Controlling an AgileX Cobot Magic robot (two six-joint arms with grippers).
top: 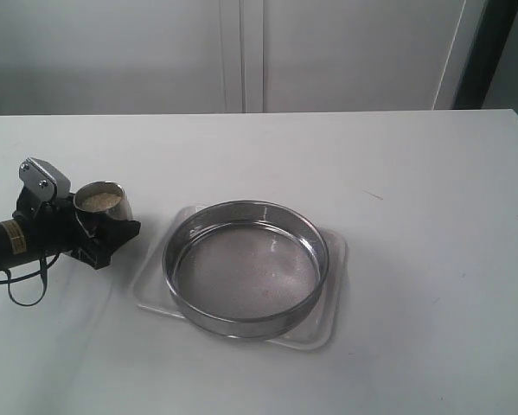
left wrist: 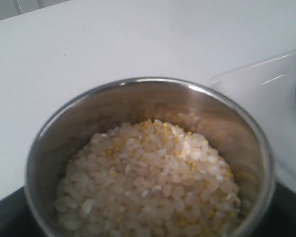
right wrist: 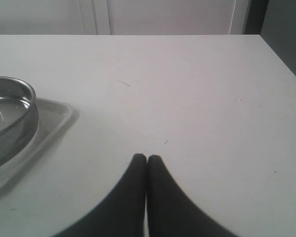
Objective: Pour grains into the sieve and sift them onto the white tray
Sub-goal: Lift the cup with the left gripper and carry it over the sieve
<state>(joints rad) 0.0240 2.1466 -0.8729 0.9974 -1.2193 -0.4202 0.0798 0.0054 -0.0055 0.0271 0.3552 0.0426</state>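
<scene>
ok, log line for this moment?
left claw: shut on steel cup of grains | right claw: shut, empty | sieve: on white tray | pour: not yet

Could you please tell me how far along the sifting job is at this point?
Set up: the sieve sits on the white tray, with no heap of grains in it. In hand: the left tool appears to grip the steel cup, upright beside the tray, grains inside. The right tool is shut, idle over the table. Left: pouring and sifting.
</scene>
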